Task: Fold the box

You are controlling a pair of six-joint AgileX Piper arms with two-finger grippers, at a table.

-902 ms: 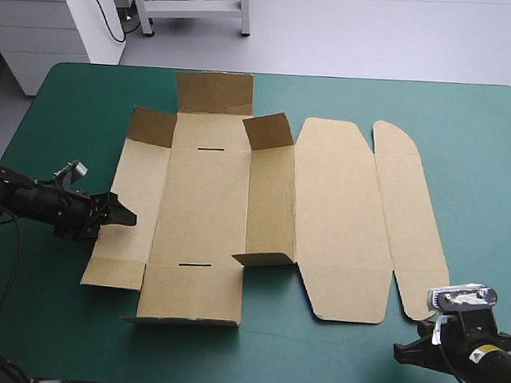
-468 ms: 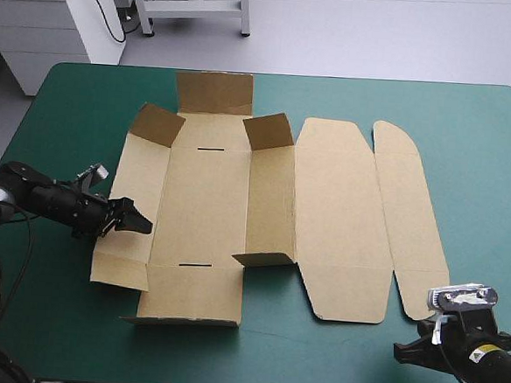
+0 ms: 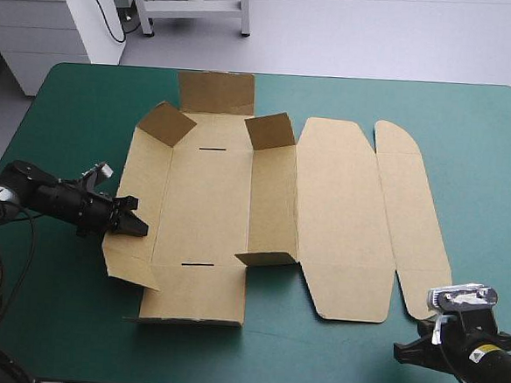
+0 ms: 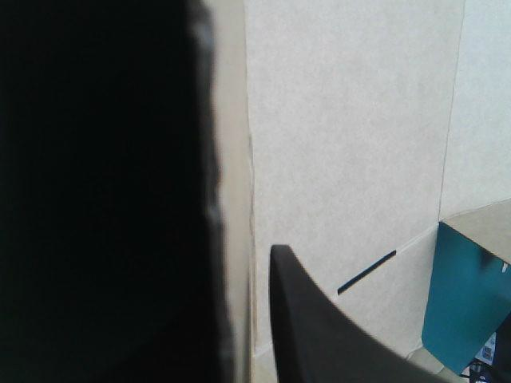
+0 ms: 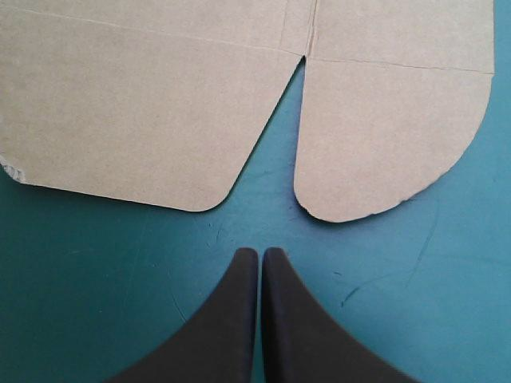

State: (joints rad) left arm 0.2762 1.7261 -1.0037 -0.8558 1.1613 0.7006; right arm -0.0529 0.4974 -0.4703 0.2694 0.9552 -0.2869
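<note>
The brown box [image 3: 206, 206] lies mostly flat on the teal-green cover, with short flaps standing at its corners. Its left side panel [image 3: 143, 175] is tilted up off the table. My left gripper [image 3: 133, 225] pinches that panel's outer edge near the front. In the left wrist view the board [image 4: 351, 144] fills the picture, and a thin strip of it runs between the two black fingers [image 4: 311, 319]. The lid panel [image 3: 341, 215] and rounded flap [image 3: 408, 202] lie flat on the right. My right gripper [image 5: 260, 254] is shut and empty, just short of the lid panel [image 5: 136, 112] and the flap [image 5: 391, 128].
Teal-green cover [image 3: 477, 163] stretches between the rounded flap and the table's right edge. The right gripper [image 3: 400, 351] sits at the table's near right corner. A strip of cover runs along the near edge in front of the box.
My left gripper moved right onto the box's left side panel and its fingers came together on it. That panel's edge lifted and the far left corner flap swung inward. The right arm stayed still.
</note>
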